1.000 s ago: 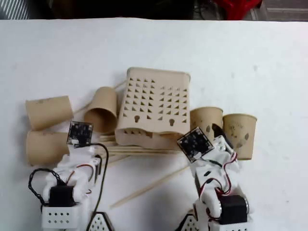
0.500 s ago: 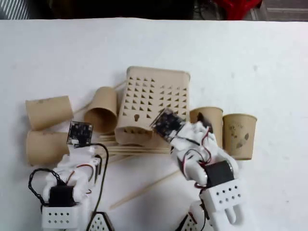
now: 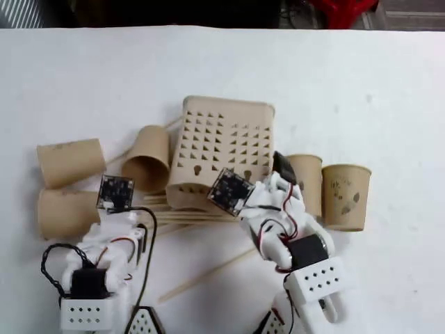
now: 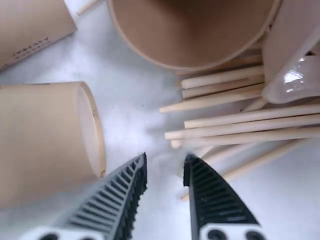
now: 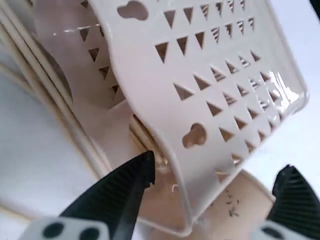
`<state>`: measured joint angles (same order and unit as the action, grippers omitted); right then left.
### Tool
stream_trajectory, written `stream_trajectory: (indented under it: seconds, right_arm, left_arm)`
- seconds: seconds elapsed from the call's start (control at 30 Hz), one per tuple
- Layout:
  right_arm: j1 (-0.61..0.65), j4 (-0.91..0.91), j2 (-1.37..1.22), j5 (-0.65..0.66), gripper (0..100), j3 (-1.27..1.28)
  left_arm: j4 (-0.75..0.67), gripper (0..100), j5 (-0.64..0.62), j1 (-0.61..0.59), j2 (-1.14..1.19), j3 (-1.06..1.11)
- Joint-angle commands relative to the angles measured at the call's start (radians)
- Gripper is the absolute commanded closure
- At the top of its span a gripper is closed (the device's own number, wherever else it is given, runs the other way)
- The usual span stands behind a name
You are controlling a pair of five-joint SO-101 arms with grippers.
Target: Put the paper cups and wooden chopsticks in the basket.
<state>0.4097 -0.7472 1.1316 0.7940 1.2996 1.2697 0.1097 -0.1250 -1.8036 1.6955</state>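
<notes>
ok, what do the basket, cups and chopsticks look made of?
Basket: likely moulded plastic, cream and glossy. It shows bright highlights along its edge and clean triangular cut-outs.
Paper cups: brown kraft-type paper, matte, with a thin rolled rim.
Chopsticks: pale wood, possibly bamboo. They look unvarnished, with a dull surface and no shine.

A white counter (image 3: 389,83) took up nearly the whole scene, evenly lit and matte. Beyond its far edge ran a dark strip of room (image 3: 174,12) — a red object (image 3: 344,10) stood there at one end, pale slats (image 3: 19,12) at the other.
</notes>
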Motion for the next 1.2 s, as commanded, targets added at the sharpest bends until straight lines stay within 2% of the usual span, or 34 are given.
stream_trajectory:
  seconds: [0.0, 0.2, 0.4, 0.53, 0.83, 1.03, 1.17]
  right_arm:
    - [-0.002, 0.122, 0.024, 0.035, 62.5, 0.031]
    - [-0.002, 0.206, 0.016, 0.034, 64.2, 0.037]
    - [-0.002, 0.375, 0.016, 0.034, 89.0, 0.106]
    - [-0.002, 0.432, 0.016, 0.032, 97.6, 0.109]
    - [-0.128, 0.406, 0.016, -0.009, 98.1, -0.020]
    - [-0.039, 0.179, -0.007, -0.017, 98.1, -0.292]
    - [-0.015, 0.104, -0.159, -0.017, 98.1, -0.457]
  left_arm:
    - [0.005, 86, 0.005, -0.008, 0.002, 0.000]
    - [0.005, 86, 0.005, -0.008, 0.002, 0.000]
    - [0.005, 86, 0.005, -0.008, 0.002, 0.000]
    - [0.005, 86, 0.005, -0.008, 0.002, 0.000]
    - [0.005, 86, 0.005, -0.008, 0.002, 0.000]
    - [0.005, 86, 0.005, -0.008, 0.002, 0.000]
    - [0.005, 86, 0.005, -0.008, 0.002, 0.000]
